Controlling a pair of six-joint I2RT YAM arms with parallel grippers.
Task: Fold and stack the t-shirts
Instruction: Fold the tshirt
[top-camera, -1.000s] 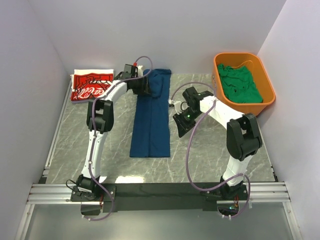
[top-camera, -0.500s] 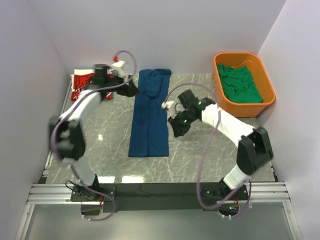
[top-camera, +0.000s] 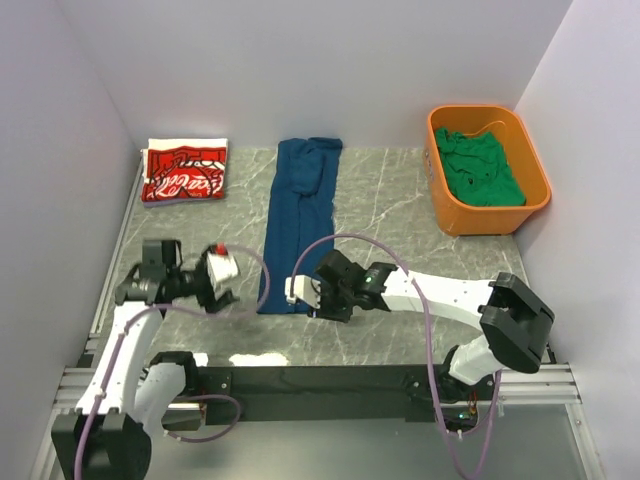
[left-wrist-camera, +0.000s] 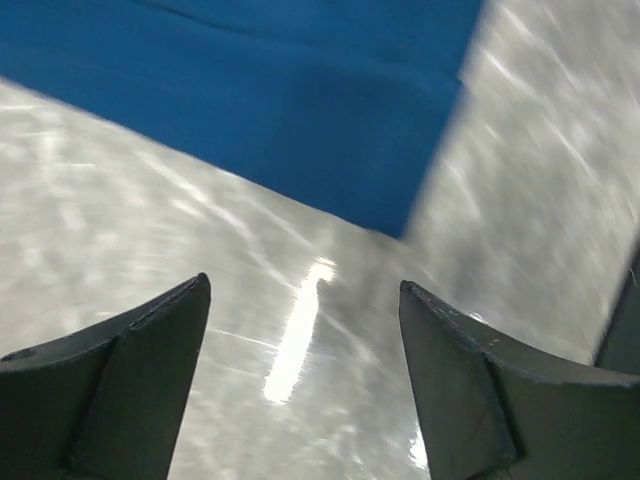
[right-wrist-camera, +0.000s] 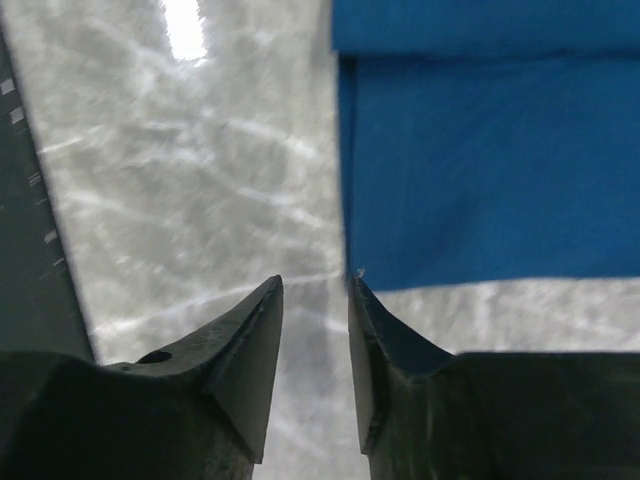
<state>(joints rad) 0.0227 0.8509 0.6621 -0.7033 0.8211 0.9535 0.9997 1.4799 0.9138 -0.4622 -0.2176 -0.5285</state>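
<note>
Right gripper (right-wrist-camera: 316, 288) narrowly parted, navy t-shirt (right-wrist-camera: 490, 170) corner ahead, marble table (right-wrist-camera: 190, 160)

The long tee (top-camera: 300, 235) is lying centrally on the table (top-camera: 400, 200), the folded tee (top-camera: 183, 172) far-left; the tub (top-camera: 487, 215), far-right, is holding the third tee (top-camera: 482, 170).

The grey marble-patterned tabletop (top-camera: 400, 200) is shining glossy, throwing back white glare beside the long navy blue cloth t-shirt (top-camera: 300, 235), which is looking matt and smooth; the orange plastic tub (top-camera: 487, 218) is gleaming faintly
</note>
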